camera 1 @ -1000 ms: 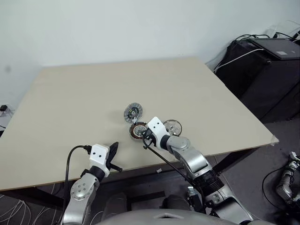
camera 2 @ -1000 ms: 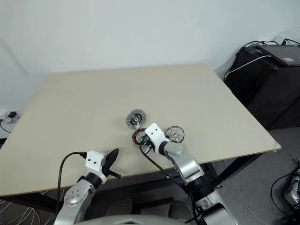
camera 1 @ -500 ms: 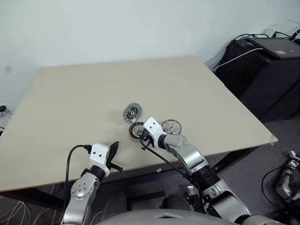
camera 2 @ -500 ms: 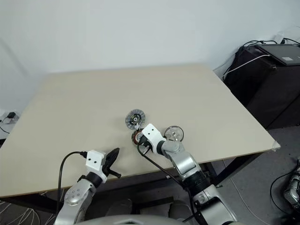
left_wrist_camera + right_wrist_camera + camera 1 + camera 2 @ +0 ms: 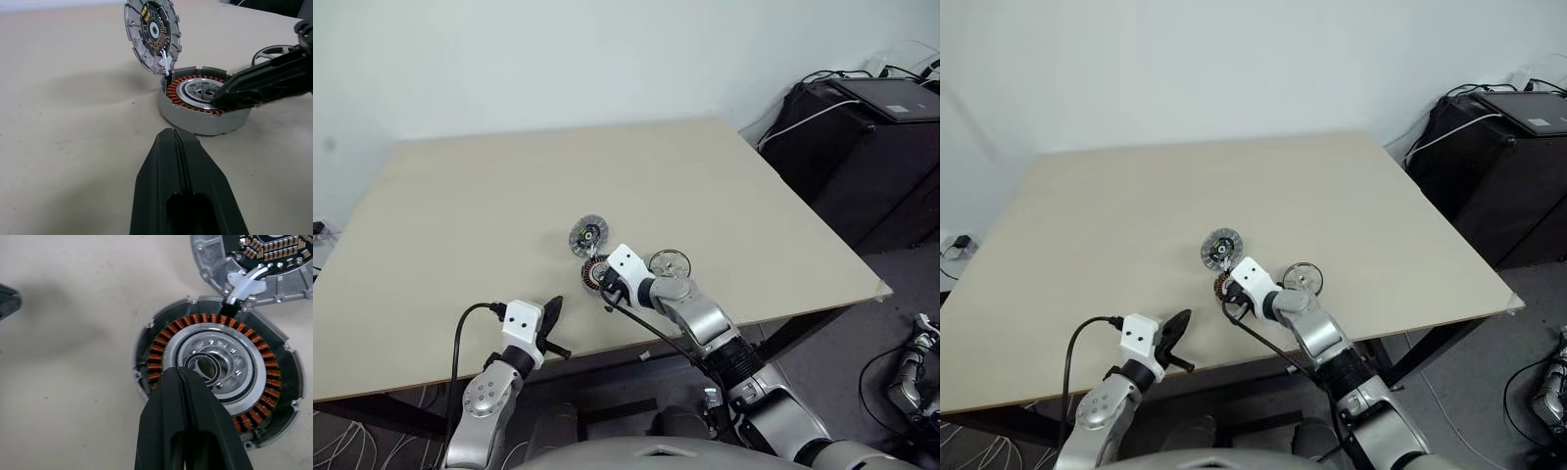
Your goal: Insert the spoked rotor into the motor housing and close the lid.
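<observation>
The motor housing (image 5: 161, 340), a grey cup ringed with coppery windings, lies on the table near its front middle (image 5: 593, 269). My right gripper (image 5: 183, 373) is shut and empty, its tips reaching into the housing's centre beside a thin loose ring (image 5: 208, 364). The lid (image 5: 152, 34) stands tilted against the housing's far rim, joined to it by a white wire. The spoked rotor (image 5: 670, 262) lies flat on the table just right of the housing. My left gripper (image 5: 176, 139) is shut and empty, a short way in front of the housing, over the table top.
The beige table (image 5: 509, 186) spreads wide behind and to both sides of the parts. Its front edge runs close under both arms. A black cabinet with cables (image 5: 871, 137) stands beyond the table's right corner.
My right wrist has turned a little to the left over the housing. The left arm, lid, rotor and housing have kept still.
</observation>
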